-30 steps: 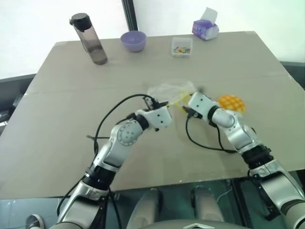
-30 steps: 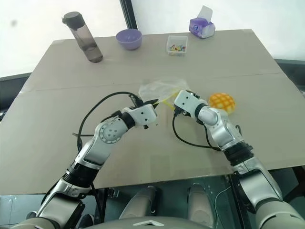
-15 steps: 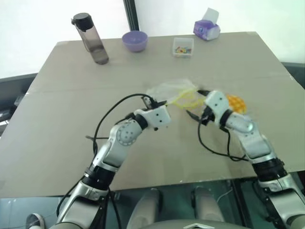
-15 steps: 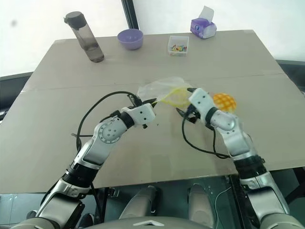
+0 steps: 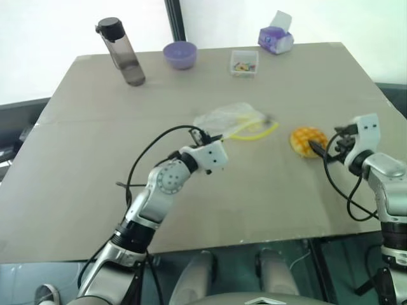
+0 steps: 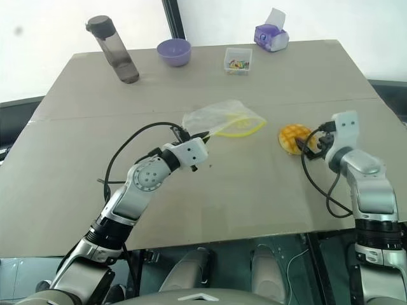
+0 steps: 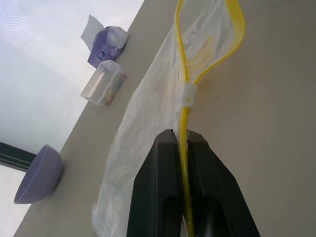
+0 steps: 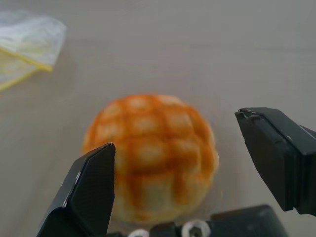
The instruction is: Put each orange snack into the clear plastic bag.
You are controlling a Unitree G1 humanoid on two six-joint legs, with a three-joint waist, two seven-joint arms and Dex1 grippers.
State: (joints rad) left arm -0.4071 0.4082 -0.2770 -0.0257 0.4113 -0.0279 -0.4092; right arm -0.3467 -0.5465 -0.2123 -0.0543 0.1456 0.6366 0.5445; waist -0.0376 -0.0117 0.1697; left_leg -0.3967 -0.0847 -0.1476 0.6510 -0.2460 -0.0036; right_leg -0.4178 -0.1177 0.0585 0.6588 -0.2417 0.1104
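Here the left end effector (image 7: 183, 148) is clamped shut on the yellow seal strip of the clear plastic bag (image 5: 230, 118), pinching the strip between its two black fingers (image 7: 158, 197). The bag lies near the middle of the table (image 5: 95, 152), its mouth gaping in a yellow loop on the side towards the orange snack (image 5: 308, 140). The snack sits on the table to the right of the bag, apart from it, dome up with its grid pattern showing.

The right end effector (image 8: 190, 165) is spread wide and holds nothing. It sits just beside the snack on the side away from the bag, pointing at it, one finger (image 8: 89, 190) to either side in the right wrist view without touching it.

Along the far edge of the table stand a dark bottle (image 5: 121, 51), a purple bowl (image 5: 179, 54), a small clear box (image 5: 243, 62) of coloured bits and a purple tissue pack (image 5: 275, 38).
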